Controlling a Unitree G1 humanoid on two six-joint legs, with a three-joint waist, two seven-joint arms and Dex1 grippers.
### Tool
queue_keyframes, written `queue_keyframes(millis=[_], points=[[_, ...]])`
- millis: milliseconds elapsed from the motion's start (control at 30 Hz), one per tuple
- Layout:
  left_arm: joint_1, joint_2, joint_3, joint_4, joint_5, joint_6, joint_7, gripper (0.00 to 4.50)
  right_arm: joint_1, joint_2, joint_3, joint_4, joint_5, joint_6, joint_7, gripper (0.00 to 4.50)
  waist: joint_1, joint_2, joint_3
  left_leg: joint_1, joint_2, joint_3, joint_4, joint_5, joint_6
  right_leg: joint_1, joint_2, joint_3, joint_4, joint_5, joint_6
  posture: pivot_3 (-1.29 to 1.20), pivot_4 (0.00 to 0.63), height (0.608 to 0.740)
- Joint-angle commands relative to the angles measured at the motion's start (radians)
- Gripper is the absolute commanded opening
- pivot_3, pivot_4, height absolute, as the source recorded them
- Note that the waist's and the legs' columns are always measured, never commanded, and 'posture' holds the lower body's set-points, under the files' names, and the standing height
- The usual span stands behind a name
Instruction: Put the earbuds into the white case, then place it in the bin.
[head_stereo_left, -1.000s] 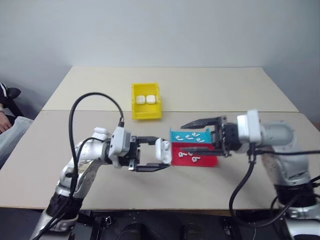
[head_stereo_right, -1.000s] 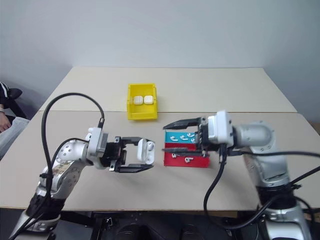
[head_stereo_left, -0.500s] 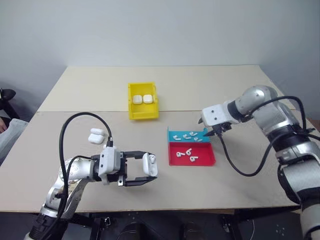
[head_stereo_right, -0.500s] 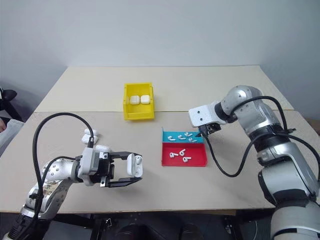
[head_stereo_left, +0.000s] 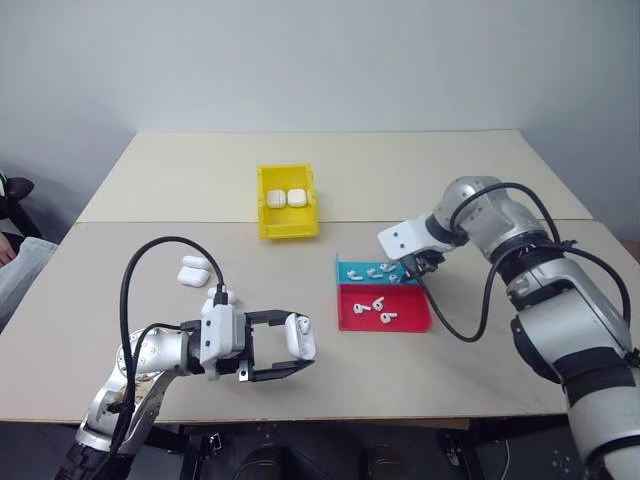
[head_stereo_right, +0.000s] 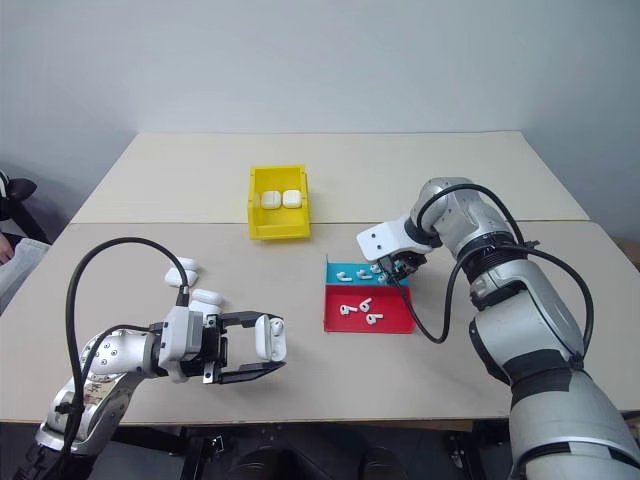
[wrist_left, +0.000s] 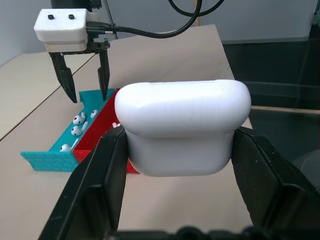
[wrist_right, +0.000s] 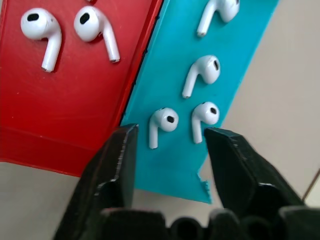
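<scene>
The left jaws (head_stereo_left: 283, 347) are clamped on the white case (head_stereo_left: 299, 336), 1 black finger on each side of it, and hold it clear of the table (head_stereo_left: 470, 170) near the front edge, pointing across toward the tray. In the left wrist view the case (wrist_left: 182, 126) sits upright between the 2 fingers with its lid open.

The right jaws (head_stereo_left: 410, 267) point steeply down over the cyan part of the tray (head_stereo_left: 350, 271), at its right end. Their 2 fingers stand apart with nothing between them. In the right wrist view 2 earbuds (wrist_right: 162, 122) lie on the cyan surface in the gap just beyond the fingertips (wrist_right: 122, 137); whether the tips touch the tray cannot be told. 2 more earbuds lie farther along the cyan strip, and 2 on the red part (wrist_right: 55, 100) beside it.

The flat tray lies right of centre on the table, cyan half toward the far side, red half (head_stereo_left: 405, 318) toward the robot. The yellow bin (head_stereo_left: 287, 223) stands well apart from it, farther back and to the left, with 2 white cases (head_stereo_left: 284, 198) side by side inside. 2 other cases (head_stereo_left: 192, 270) lie on the table to the left, near the left arm.
</scene>
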Motion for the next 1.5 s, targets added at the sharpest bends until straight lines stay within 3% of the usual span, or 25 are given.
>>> queue_keyframes(millis=[33,1300,1433,1500], points=[[-0.003,-0.002,0.002,-0.026,-0.004,-0.018,0.010,2.79,-0.037,0.012,-0.013,0.019,-0.009,-0.023,-0.002,2.33,0.000,0.000,0.000,0.000,0.000,0.000,0.000,0.000,0.000,0.000,0.000,0.000,0.000,0.000,0.000,0.00,0.150,0.740],[-0.026,-0.001,-0.001,-0.010,0.027,-0.017,0.025,2.79,-0.079,0.084,-0.014,0.209,-0.097,-0.041,-0.056,2.33,-0.003,0.000,0.000,0.000,0.000,0.000,-0.001,0.001,-0.001,0.000,0.000,0.000,0.000,0.000,0.000,0.00,0.150,0.740],[-0.028,-0.002,-0.003,-0.012,0.026,-0.013,0.027,2.79,-0.078,0.084,-0.014,0.211,-0.097,-0.044,-0.053,1.40,-0.003,0.000,0.000,0.000,0.000,0.000,-0.001,0.001,-0.001,0.000,0.000,0.000,0.000,0.000,0.000,0.00,0.150,0.740],[-0.027,0.000,-0.003,-0.016,0.025,-0.009,0.029,2.79,-0.076,0.083,-0.015,0.210,-0.095,-0.050,-0.049,1.40,-0.003,0.000,0.000,0.000,0.000,0.000,-0.001,0.001,-0.001,0.000,0.000,0.000,0.000,0.000,0.000,0.00,0.150,0.740]])
